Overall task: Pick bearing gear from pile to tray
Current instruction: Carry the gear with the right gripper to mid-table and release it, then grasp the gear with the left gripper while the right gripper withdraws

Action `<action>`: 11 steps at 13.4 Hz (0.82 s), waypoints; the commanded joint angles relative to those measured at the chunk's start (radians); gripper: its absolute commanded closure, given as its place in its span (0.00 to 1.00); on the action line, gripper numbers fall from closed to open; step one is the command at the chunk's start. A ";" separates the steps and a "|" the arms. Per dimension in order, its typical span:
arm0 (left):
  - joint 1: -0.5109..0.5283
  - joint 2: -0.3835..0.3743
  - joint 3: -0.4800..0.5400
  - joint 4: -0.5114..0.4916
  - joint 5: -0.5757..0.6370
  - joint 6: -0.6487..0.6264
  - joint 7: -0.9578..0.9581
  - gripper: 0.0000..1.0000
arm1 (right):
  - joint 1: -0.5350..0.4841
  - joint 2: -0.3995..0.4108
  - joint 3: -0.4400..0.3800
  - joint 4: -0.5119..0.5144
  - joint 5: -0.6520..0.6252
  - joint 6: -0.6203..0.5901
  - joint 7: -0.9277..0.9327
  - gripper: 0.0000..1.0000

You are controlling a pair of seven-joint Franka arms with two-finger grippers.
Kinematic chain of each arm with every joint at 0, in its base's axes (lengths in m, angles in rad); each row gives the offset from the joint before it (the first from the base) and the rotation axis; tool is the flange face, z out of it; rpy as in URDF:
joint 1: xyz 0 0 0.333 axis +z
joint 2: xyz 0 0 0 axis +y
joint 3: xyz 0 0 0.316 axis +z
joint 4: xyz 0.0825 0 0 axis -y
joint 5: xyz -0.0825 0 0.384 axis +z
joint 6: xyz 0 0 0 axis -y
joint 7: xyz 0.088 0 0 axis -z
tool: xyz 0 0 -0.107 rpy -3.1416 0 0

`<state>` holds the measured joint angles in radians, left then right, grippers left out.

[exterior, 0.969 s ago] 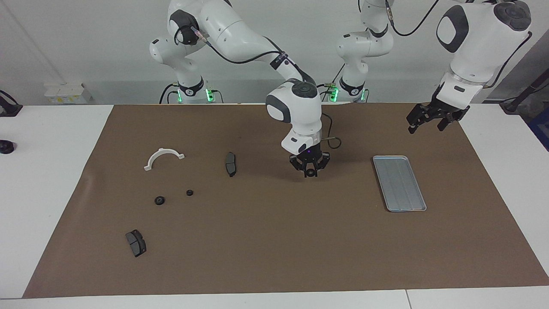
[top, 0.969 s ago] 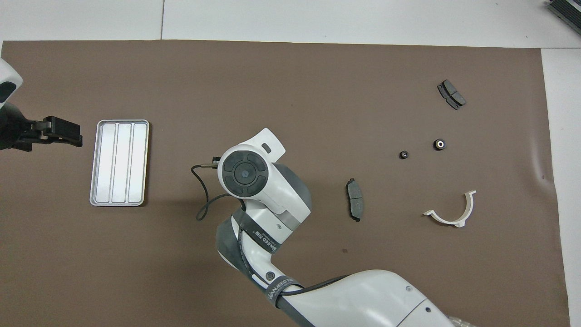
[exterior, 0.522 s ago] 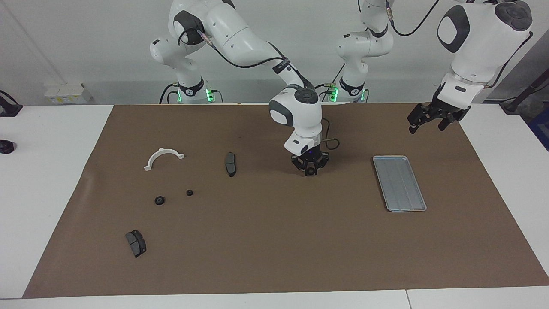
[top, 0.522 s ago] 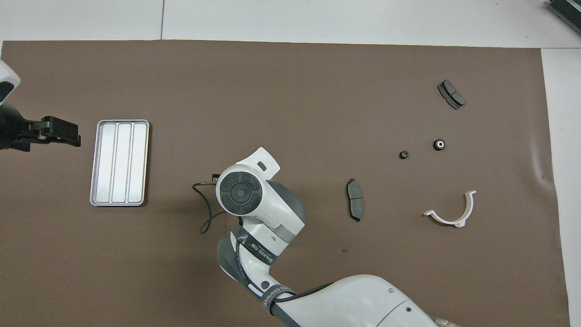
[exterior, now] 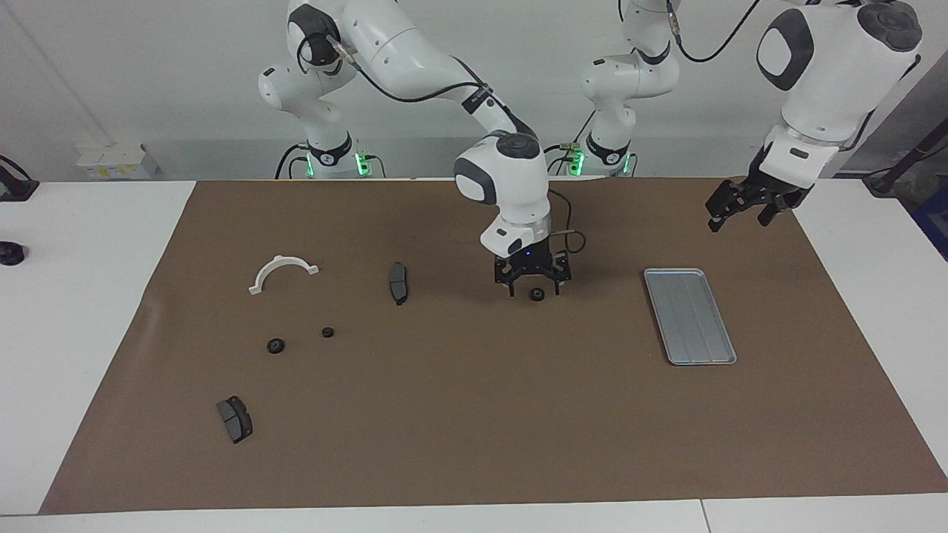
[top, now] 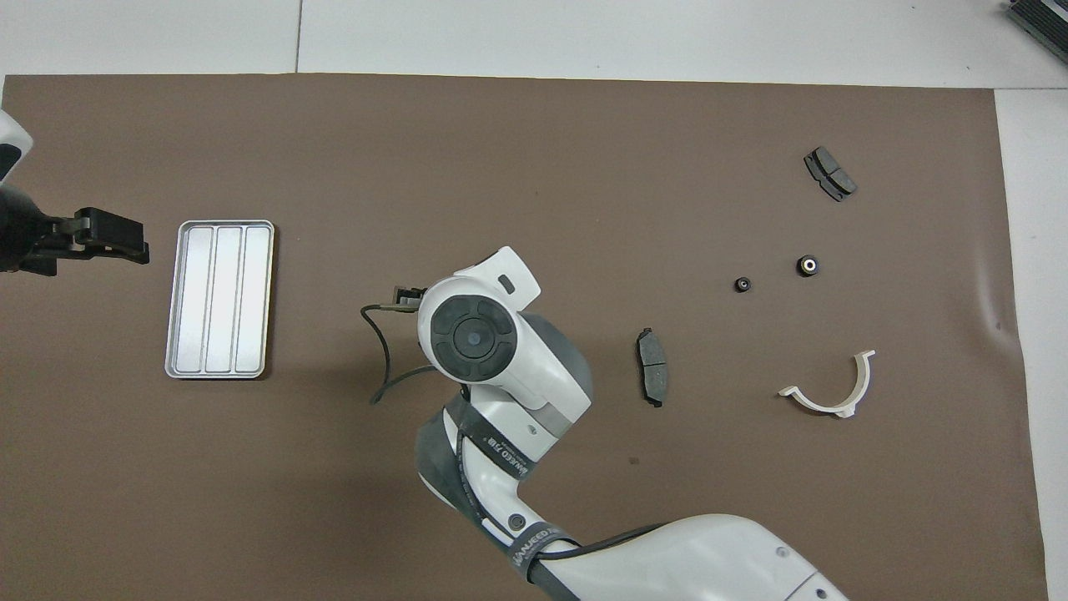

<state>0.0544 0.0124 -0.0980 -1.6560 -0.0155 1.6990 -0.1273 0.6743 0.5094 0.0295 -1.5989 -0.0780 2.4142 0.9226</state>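
A small black bearing gear [exterior: 537, 295] lies on the brown mat mid-table, apart from the tray. My right gripper [exterior: 534, 289] stands open a little way above it, holding nothing. In the overhead view the right arm's wrist hides both. The silver tray [exterior: 689, 314] [top: 219, 298] holds nothing and lies toward the left arm's end. My left gripper [exterior: 737, 219] [top: 113, 244] hangs open in the air beside the tray. In the pile, two more gears [exterior: 275, 346] [exterior: 327, 332] lie toward the right arm's end.
Also in the pile are a white half-ring bracket [exterior: 283, 272] [top: 830, 392] and two dark brake pads [exterior: 398, 283] [exterior: 235, 419]. One pad [top: 652, 377] lies between the right gripper and the other pile parts. A brown mat [exterior: 474, 444] covers the table.
My right gripper opened above the mat and let the gear go; the gear now lies free below the fingertips. The left arm has hardly moved.
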 commanded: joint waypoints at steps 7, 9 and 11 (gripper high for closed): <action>-0.313 0.041 -0.002 -0.033 -0.020 0.125 -0.264 0.00 | -0.292 -0.270 0.013 -0.279 0.023 -0.064 -0.305 0.00; -0.384 0.089 0.000 -0.045 -0.018 0.188 -0.313 0.00 | -0.361 -0.278 0.012 -0.283 0.102 -0.090 -0.448 0.00; -0.424 0.115 -0.002 -0.103 -0.018 0.281 -0.316 0.00 | -0.433 -0.278 0.012 -0.292 0.107 -0.107 -0.568 0.00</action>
<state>-0.3322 0.1147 -0.1174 -1.7035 -0.0287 1.8966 -0.4340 0.3016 0.2580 0.0281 -1.8517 0.0017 2.3137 0.4551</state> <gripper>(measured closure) 0.000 0.000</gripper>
